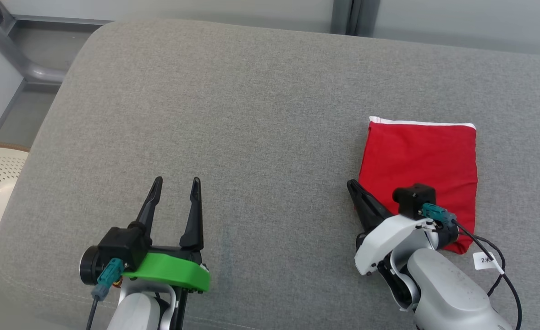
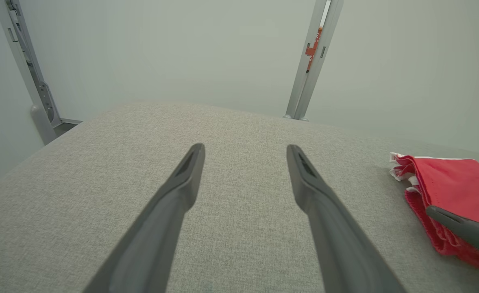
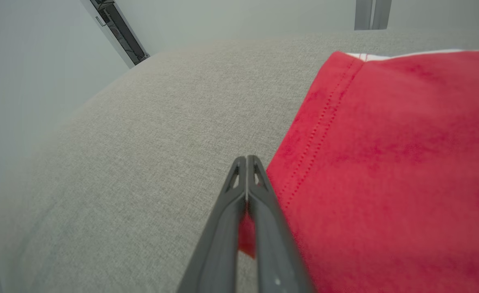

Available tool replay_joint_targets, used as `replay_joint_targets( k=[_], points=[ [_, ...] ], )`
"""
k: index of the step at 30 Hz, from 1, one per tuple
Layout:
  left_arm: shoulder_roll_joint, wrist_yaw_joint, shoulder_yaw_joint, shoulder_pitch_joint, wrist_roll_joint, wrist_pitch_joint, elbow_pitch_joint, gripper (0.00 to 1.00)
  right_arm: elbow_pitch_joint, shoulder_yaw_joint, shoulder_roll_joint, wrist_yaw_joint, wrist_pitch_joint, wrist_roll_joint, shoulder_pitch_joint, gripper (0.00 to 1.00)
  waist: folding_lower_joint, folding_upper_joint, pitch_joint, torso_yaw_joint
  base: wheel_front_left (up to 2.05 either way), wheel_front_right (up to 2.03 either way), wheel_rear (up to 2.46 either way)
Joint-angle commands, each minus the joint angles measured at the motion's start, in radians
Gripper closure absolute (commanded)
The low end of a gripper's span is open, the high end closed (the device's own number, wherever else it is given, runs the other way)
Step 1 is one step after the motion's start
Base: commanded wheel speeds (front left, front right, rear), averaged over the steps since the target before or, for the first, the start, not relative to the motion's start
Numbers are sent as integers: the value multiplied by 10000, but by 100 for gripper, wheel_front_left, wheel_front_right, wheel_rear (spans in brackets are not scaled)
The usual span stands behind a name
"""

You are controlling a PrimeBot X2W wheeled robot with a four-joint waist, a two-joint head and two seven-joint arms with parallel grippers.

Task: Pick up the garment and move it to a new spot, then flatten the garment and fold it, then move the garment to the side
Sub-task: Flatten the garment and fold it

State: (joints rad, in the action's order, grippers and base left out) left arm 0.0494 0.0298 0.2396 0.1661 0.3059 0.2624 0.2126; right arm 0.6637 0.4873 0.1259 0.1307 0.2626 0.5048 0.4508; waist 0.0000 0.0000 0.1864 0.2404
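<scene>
The right gripper [image 1: 353,185] has its two dark fingers pressed together with a bit of red cloth pinched between them. Its pale forearm rises from the lower right and its wrist angles toward the robot's left, low over the grey woven-fabric cushion [image 1: 251,114]. The red folded cloth garment [image 1: 419,165] lies flat on the cushion's right part, a rectangle with its long axis running away from the robot and its white-trimmed end farthest, and the pinching fingers meet it at its near left edge. Well apart to the left, the left gripper [image 1: 177,181] points away from the robot over bare cushion, fingers spread and holding nothing.
</scene>
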Motion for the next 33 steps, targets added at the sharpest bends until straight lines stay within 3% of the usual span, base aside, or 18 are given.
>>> replay_joint_targets(
  k=[1, 21, 22, 24, 25, 26, 33],
  points=[
    [25, -45, 0, 205, -25, 30, 40, 0, -65, 8, -2, -2, 28, -83, 50, 100, 0, 0, -42, -53, 0, 0, 0],
    [28, 59, -920, -268, -646, 29, 288, 0, -3486, -3028, 1276, -2, 28, -1036, -2029, 100, 0, 0, -993, -2016, 0, 0, 0],
    [28, 53, -988, -292, -684, 30, 293, 0, -3600, -3146, 1285, -2, 28, -1072, -2154, 93, 0, 0, -1022, -2106, 0, 0, 0],
    [26, 58, -1093, -339, -732, 30, 303, 0, -3869, -3380, 1281, -2, 28, -1193, -2467, 60, 0, 0, -1086, -2262, 0, 0, 0],
    [26, 74, -1151, -363, -761, 29, 308, 0, -4014, -3512, 1297, -2, 28, -1251, -2640, 14, 0, 0, -1115, -2332, 0, 0, 0],
    [26, 84, -1201, -380, -800, 30, 302, 0, -4113, -3604, 1280, -2, 28, -1262, -2775, 0, 0, 0, -1139, -2388, 0, 0, 0],
    [28, 202, -1562, -621, -1035, 29, 395, 0, -4707, -4082, 1075, -2, 28, -1441, -3705, 0, 0, 0, -1374, -2677, 0, 0, 0]
  ],
)
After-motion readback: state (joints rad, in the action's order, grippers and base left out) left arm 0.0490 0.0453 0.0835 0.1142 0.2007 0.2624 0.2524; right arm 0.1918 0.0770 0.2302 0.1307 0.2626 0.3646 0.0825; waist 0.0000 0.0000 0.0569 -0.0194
